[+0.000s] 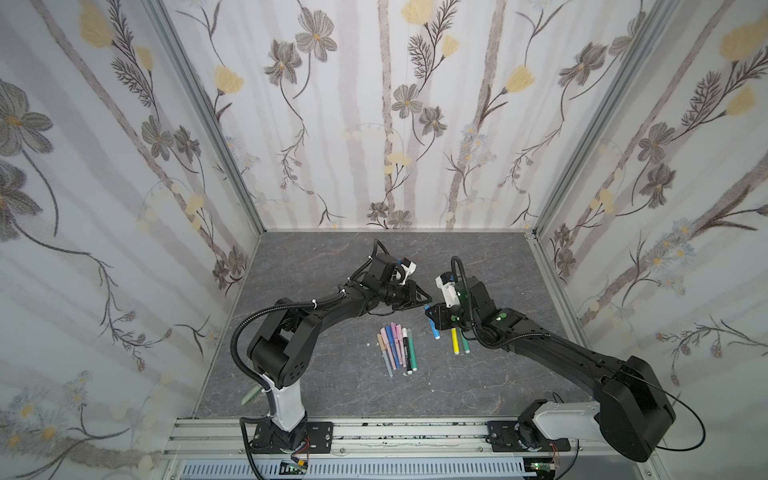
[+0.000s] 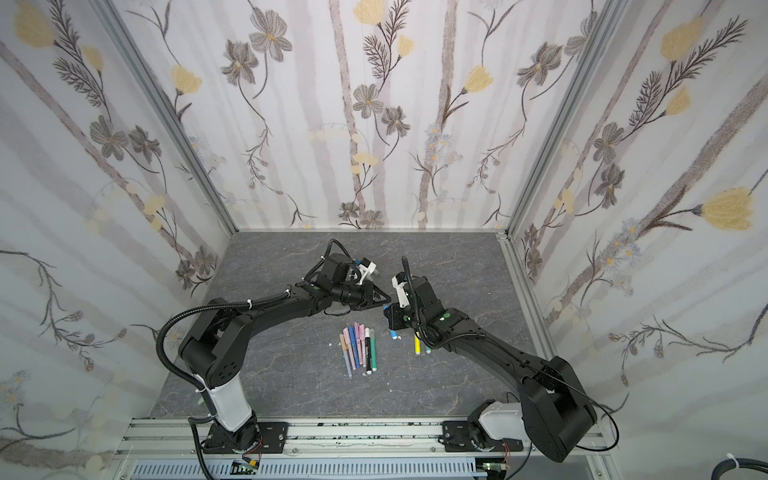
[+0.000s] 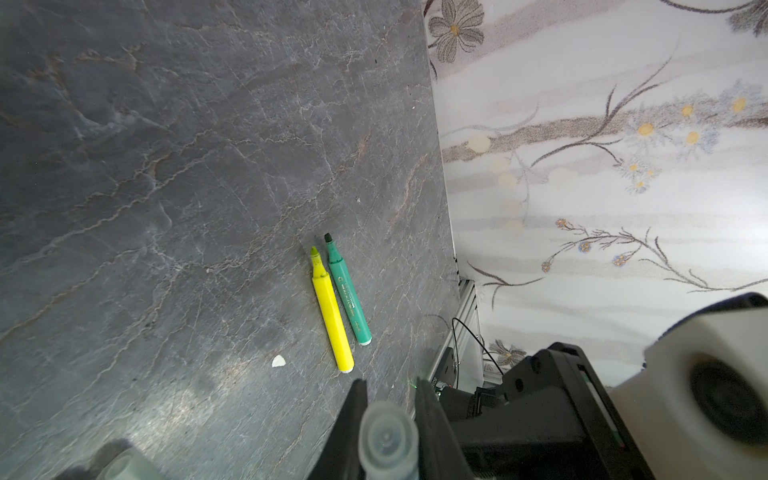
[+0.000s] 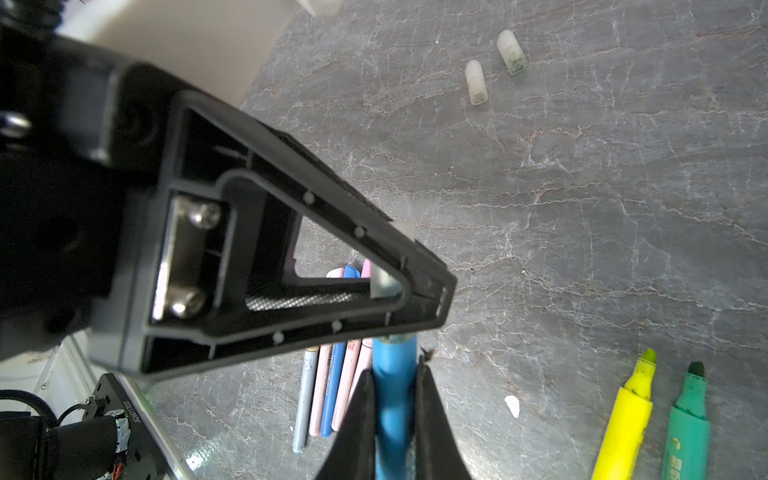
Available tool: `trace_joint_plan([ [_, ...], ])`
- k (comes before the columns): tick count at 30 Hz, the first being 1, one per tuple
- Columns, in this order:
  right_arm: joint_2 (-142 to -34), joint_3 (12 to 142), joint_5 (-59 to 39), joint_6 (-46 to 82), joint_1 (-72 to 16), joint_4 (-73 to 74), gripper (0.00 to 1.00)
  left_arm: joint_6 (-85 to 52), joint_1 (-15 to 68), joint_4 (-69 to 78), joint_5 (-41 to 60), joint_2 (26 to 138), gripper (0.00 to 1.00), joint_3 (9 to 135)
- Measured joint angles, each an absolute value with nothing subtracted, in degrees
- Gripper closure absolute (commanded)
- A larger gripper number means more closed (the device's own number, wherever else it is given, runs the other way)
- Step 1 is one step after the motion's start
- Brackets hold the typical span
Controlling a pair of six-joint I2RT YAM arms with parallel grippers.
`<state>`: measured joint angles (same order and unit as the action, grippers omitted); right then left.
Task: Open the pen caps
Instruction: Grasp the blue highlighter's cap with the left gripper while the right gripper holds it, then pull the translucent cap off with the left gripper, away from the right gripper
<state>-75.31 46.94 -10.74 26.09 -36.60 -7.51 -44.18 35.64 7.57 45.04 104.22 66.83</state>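
– So, what fills most of the scene?
– A grey marbled table (image 1: pixel 316 270). Two black arms reach in over it, and their claws almost meet above its middle.

– And the claws?
– The left claw (image 1: pixel 426 300) is clamped on a frosted cap (image 3: pixel 387 432). Its wrist view shows a finger (image 3: pixel 349 428) pressed against each side. The right claw (image 4: pixel 394 372) is clamped on a blue pen (image 4: pixel 395 399), which runs out past its fingertips toward the left claw.

– Is that cap off the pen?
– I cannot tell. In the right wrist view the cap shows through the left claw's open frame, in line with the pen. The finger hides the join.

– What lies on the table?
– In both top views a row of pens (image 1: pixel 395 347) lies in front of the claws, side by side and touching. It has pastel tan, pink, blue and purple ones, then a black-and-white one and a teal one. To its right, by the right arm, a yellow highlighter (image 3: pixel 330 311) and a green highlighter (image 3: pixel 349 299) lie just beside each other, tips bare.

– Any other caps?
– Two loose caps (image 4: pixel 476 82), frosted, lie near each other and well apart from the pens. One is stained green at its mouth.

– Smallest thing?
– A white chip (image 3: pixel 279 361), near the yellow highlighter's blunt end.
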Motion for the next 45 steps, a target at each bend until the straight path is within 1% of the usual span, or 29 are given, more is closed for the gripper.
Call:
trace_joint_plan([
  [4, -75.3, 46.9, -10.5, 26.2, -36.6, -7.5, 0.94, -44.2, 35.6, 7.9, 45.2, 104.3, 1.00, 66.8],
  [9, -75.3, 46.9, -10.5, 26.5, -36.6, -7.3, 0.76, -45.0, 35.6, 8.3, 45.2, 104.3, 1.00, 66.8],
  [11, -75.1, 46.6, -10.4, 26.5, -36.6, -6.9, 0.73, -45.2, 35.4, 8.4, 44.8, 104.3, 1.00, 66.8],
  [14, -75.0, 45.7, -10.7, 26.6, -36.5, -6.6, 0.71, -45.4, 34.8, 8.4, 44.1, 104.3, 1.00, 66.8],
  [16, -75.0, 45.1, -11.4, 26.5, -36.5, -6.6, 0.71, -45.6, 34.3, 8.4, 43.6, 104.3, 1.00, 66.8],
  [21, -75.2, 44.1, -12.3, 26.5, -36.5, -6.7, 0.75, -46.1, 33.8, 8.4, 43.1, 104.3, 1.00, 67.7],
  [30, -75.6, 44.2, -12.3, 25.8, -36.5, -6.7, 0.76, -46.7, 33.8, 8.7, 43.1, 105.0, 1.00, 68.5],
  [38, -77.7, 46.9, -12.3, 24.6, -36.5, -6.7, 0.76, -46.5, 34.0, 8.3, 43.1, 105.0, 1.00, 68.5],
  [42, -79.3, 48.0, -12.2, 24.0, -36.4, -6.7, 0.81, -46.2, 34.1, 8.0, 43.1, 105.0, 1.00, 68.5],
  [45, -80.2, 48.4, -12.4, 23.4, -36.5, -6.7, 0.89, -45.4, 34.1, 7.6, 42.7, 105.0, 1.00, 68.5],
])
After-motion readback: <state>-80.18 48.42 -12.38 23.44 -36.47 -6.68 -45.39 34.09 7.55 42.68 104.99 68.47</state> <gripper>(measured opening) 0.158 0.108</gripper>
